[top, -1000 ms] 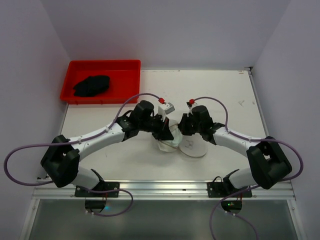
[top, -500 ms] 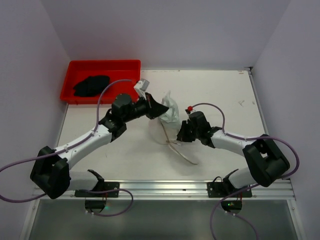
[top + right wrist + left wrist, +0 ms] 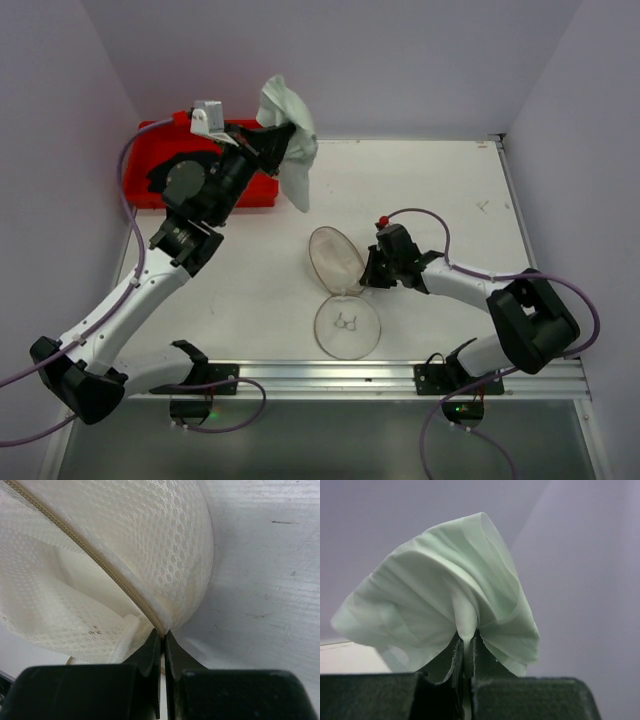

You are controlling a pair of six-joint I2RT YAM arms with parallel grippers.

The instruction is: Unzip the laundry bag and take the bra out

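Top external view: the laundry bag (image 3: pixel 346 325) lay unzipped on the surface (image 3: pixel 450 200). Its two round mesh halves were spread open, the far one tilted up, and the nearer half showed the small black drawing. The right tool (image 3: pixel 371 273) sat low at the bag's right edge, where the halves met, jaws closed on the rim. The left tool (image 3: pixel 268 142) was raised above the right end of the red tray (image 3: pixel 262 192), pinching the pale green bra (image 3: pixel 292 150). The bra hung clear of the surface, well apart from the bag.

Left wrist view: the left tool (image 3: pixel 467 652) was clamped narrow on a fold of the bra (image 3: pixel 445 600). The fabric fanned out above the fingers.

Right wrist view: the right tool (image 3: pixel 163 637) was closed on the zip seam of the laundry bag (image 3: pixel 150 540). Open mesh showed to its left and bare surface (image 3: pixel 260 580) to its right.
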